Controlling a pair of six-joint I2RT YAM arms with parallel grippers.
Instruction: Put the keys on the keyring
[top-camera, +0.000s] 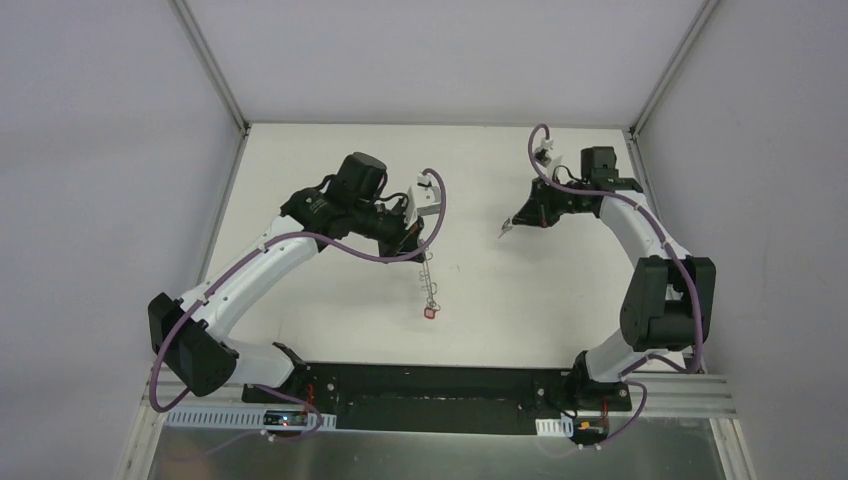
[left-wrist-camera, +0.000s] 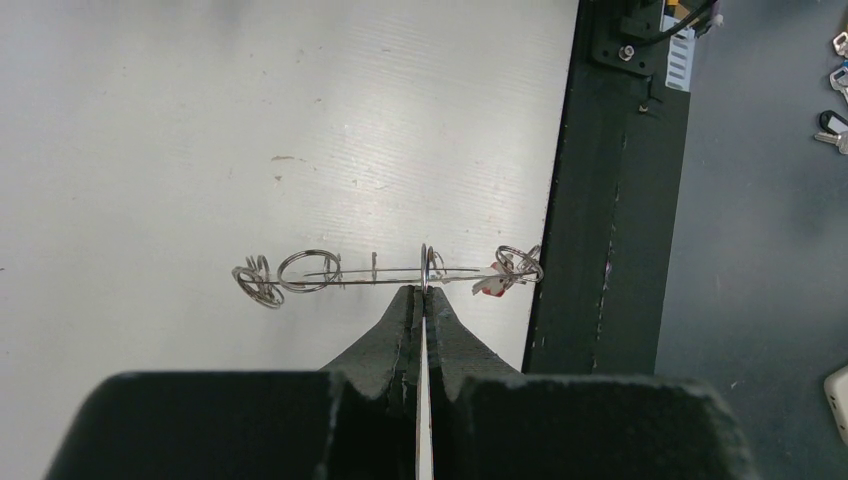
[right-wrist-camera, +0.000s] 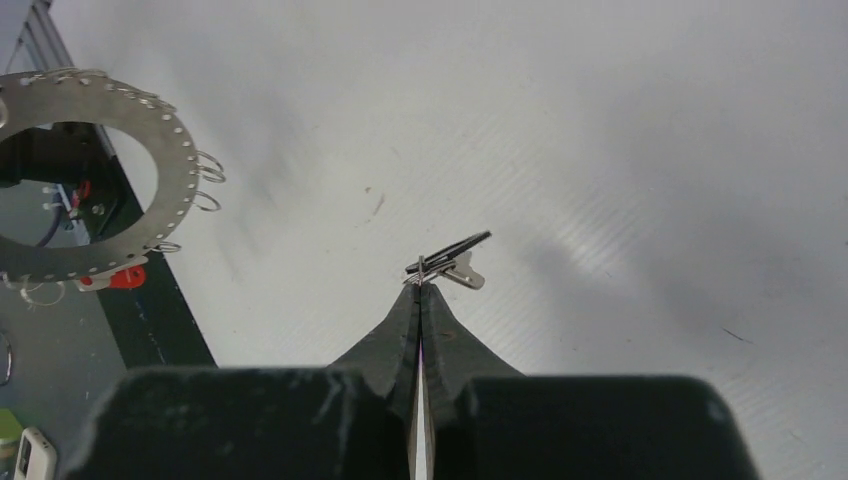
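Observation:
The keyring (right-wrist-camera: 177, 175) is a wide flat grey ring rimmed with small wire loops. My left gripper (left-wrist-camera: 423, 291) is shut on its upper edge, so it hangs edge-on (top-camera: 430, 282) above the table. A red-headed key (top-camera: 430, 312) dangles from its lowest loop, also visible in the wrist views (left-wrist-camera: 492, 287) (right-wrist-camera: 125, 277). My right gripper (right-wrist-camera: 422, 285) is shut on a small key (right-wrist-camera: 452, 262) with a black head and a silver blade, held in the air. In the top view this gripper (top-camera: 505, 229) is to the right of the keyring, well apart from it.
The black base plate (top-camera: 430, 385) runs along the table's near edge. Beyond that edge, loose keys (left-wrist-camera: 836, 95) and a white device (left-wrist-camera: 838, 402) lie on the floor. Grey walls close in the table (top-camera: 330, 310) at the back and sides.

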